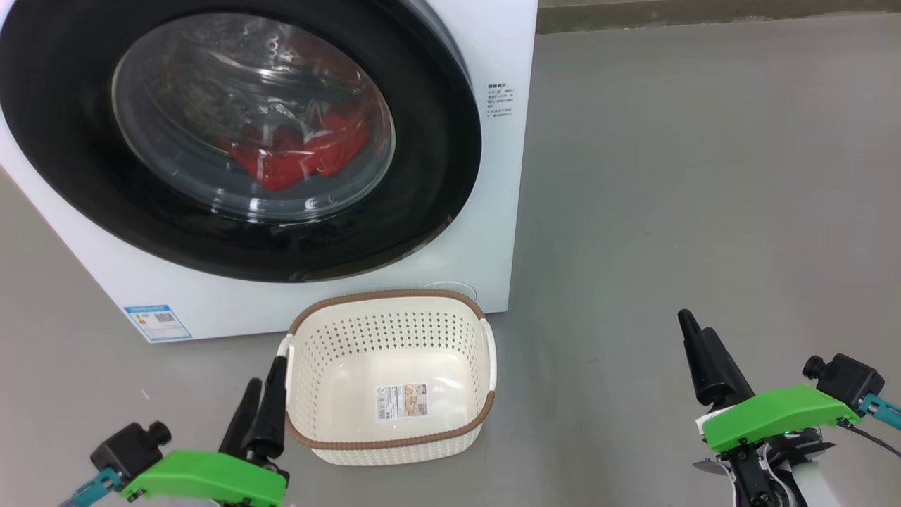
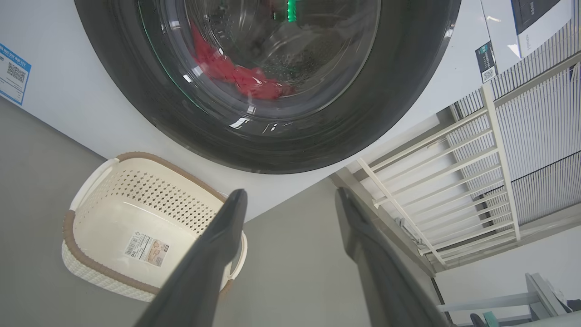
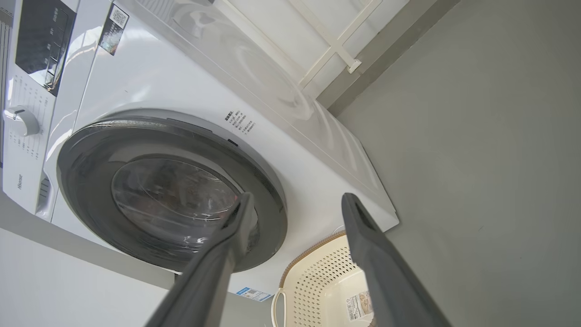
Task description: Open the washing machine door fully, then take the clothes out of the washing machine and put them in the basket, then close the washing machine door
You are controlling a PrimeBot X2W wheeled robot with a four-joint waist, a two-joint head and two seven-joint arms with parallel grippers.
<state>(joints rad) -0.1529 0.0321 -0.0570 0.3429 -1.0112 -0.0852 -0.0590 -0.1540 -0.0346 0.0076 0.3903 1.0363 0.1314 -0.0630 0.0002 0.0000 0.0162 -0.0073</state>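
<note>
- Dark fingers (image 2: 218, 254) of the left gripper (image 2: 290, 194) stand spread wide in the left wrist view, with nothing between them but grey floor (image 1: 704, 176), the machine's lower front and one handle end of the basket.
- In the head view, this gripper sits at the lower left, one fingertip just beside the left handle of the basket (image 1: 383, 294). Whether it touches the handle cannot be told.
- The right gripper (image 1: 697, 325) is at the lower right, well apart from the basket. Its fingers (image 3: 209, 272) are also spread wide and hold nothing.
- The basket stands upright on the floor just in front of the washing machine (image 1: 507, 176), under the lower right of the door. It is empty apart from a label sticker (image 1: 401, 401) on its base.
- The washing machine door (image 1: 70, 141) is shut flat against the white front, and its black ring reaches close to the machine's right edge.
- The clothes (image 1: 295, 158) show red through the glass, low in the drum.
- To the right of the machine and basket, the floor lies open as far as the wall base (image 1: 704, 14).
- A white railing (image 2: 454, 168) stands beyond the machine's far side.
</note>
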